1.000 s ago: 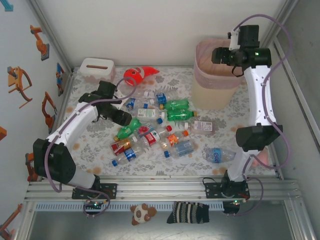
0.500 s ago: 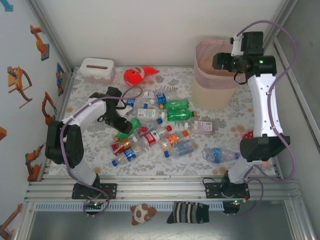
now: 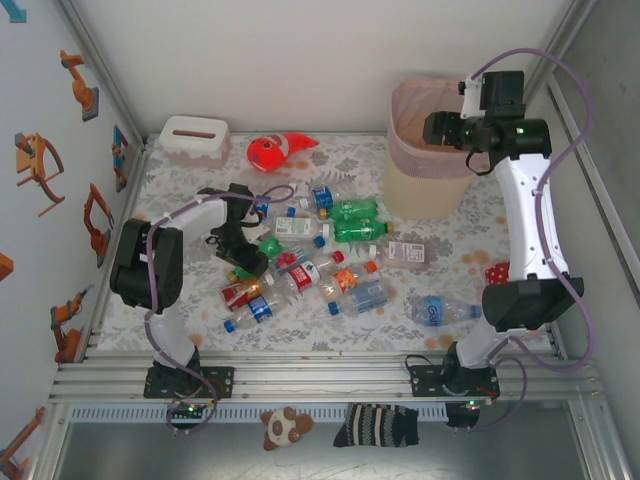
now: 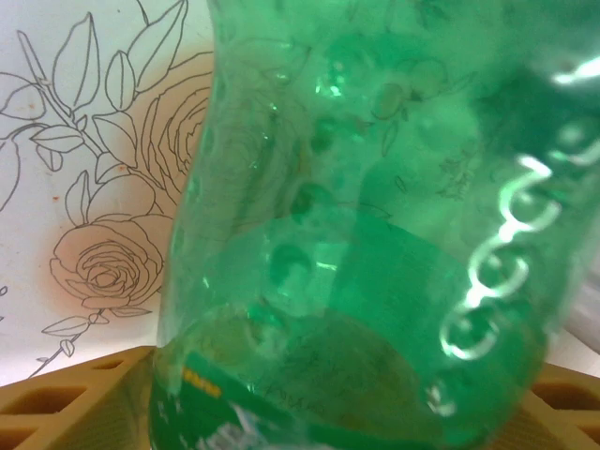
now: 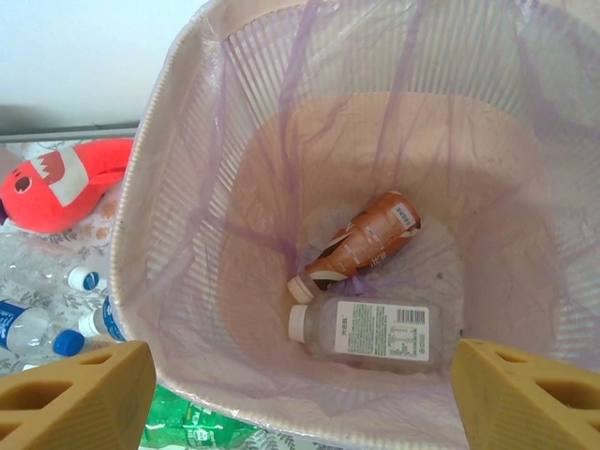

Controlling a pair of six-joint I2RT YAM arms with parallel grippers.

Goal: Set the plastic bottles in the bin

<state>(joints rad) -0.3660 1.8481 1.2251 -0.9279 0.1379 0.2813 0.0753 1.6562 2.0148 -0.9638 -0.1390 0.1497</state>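
Left gripper: I am holding it spread astride the green bottle at centre-left, which is lying diagonally; I cannot tell if the pads touch. Right gripper: I am hovering it spread and empty over the bin, upper right.

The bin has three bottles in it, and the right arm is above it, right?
Nearly. The bin holds two bottles, not three: a brown bottle and a clear bottle with a white label, as the right wrist view shows. The right arm is above it.
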